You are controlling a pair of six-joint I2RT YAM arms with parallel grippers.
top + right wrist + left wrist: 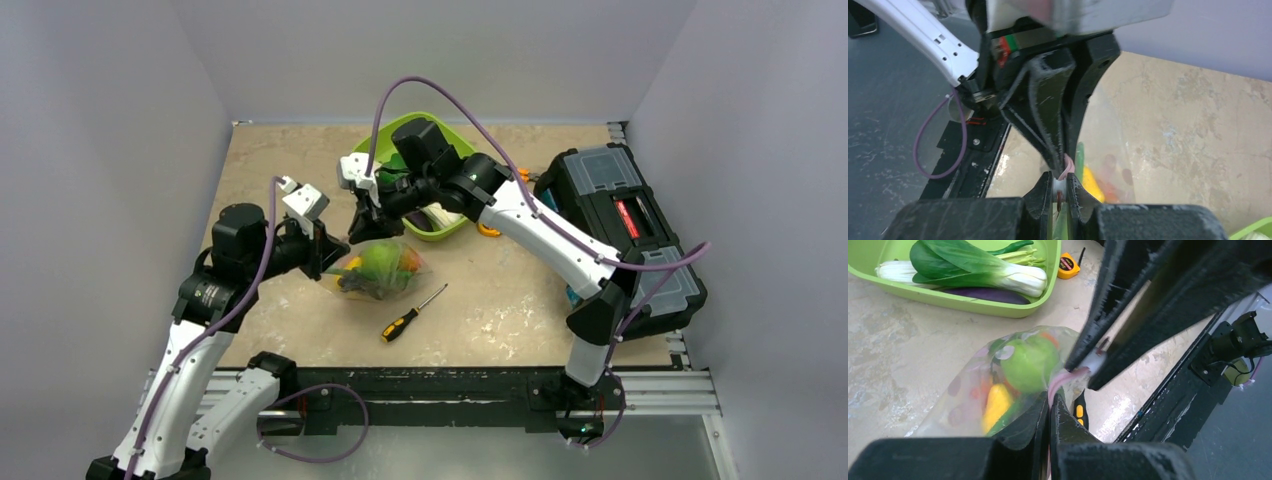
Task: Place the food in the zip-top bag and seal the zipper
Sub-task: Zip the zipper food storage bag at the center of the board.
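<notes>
The zip-top bag [380, 268] lies on the table, clear and crinkly, with food inside: a green apple [1027, 364], a yellow piece [996, 405] and orange-red pieces. Its pink zipper [1064, 377] is lifted between both grippers. My left gripper [1050, 400] is shut on the zipper at the bag's left corner [338, 252]. Close beside it, my right gripper [1060, 184] is shut on the same zipper, with a white bit of it between its jaws. The two sets of fingers almost touch [360, 228].
The lime-green tray [998, 310] behind the bag holds bok choy [973, 265] and a purple eggplant [988, 294]. A yellow tape measure [1068, 265] lies beside it. A black-and-yellow screwdriver [412, 313] lies in front of the bag. A black toolbox [625, 230] stands at the right.
</notes>
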